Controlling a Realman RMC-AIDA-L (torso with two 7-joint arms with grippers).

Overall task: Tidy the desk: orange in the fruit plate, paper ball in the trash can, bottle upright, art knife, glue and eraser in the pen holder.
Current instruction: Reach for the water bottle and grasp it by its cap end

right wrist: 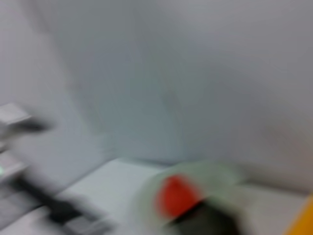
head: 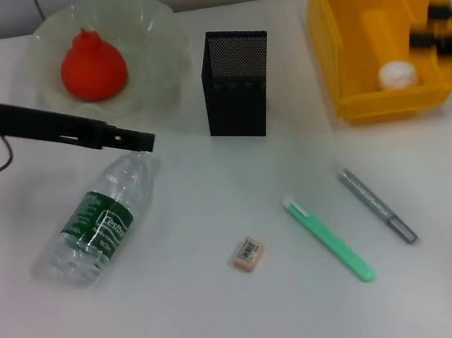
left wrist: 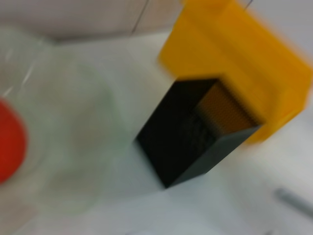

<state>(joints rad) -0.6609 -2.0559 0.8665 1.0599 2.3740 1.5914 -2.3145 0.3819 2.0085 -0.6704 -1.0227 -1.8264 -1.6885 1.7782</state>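
Note:
The orange (head: 94,66) sits in the pale-green fruit plate (head: 151,30) at the back left. The paper ball (head: 397,75) lies inside the yellow trash can (head: 367,106) at the back right. Above the can's right wall is my right gripper (head: 433,25), its two black fingers apart and holding nothing. The bottle (head: 100,221) lies on its side at the front left, cap end toward the plate. My left gripper (head: 136,140) hovers just over that cap end. The black mesh pen holder (head: 236,85) stands mid-back. The eraser (head: 248,253), a green art knife (head: 329,239) and a grey glue stick (head: 377,206) lie on the desk (head: 229,325).
The left wrist view shows the pen holder (left wrist: 195,137) in front of the trash can (left wrist: 234,63), with the fruit plate (left wrist: 73,132) and the orange (left wrist: 10,142) beside it. The right wrist view is smeared and shows the orange, the fruit plate, my left gripper and an edge of the trash can.

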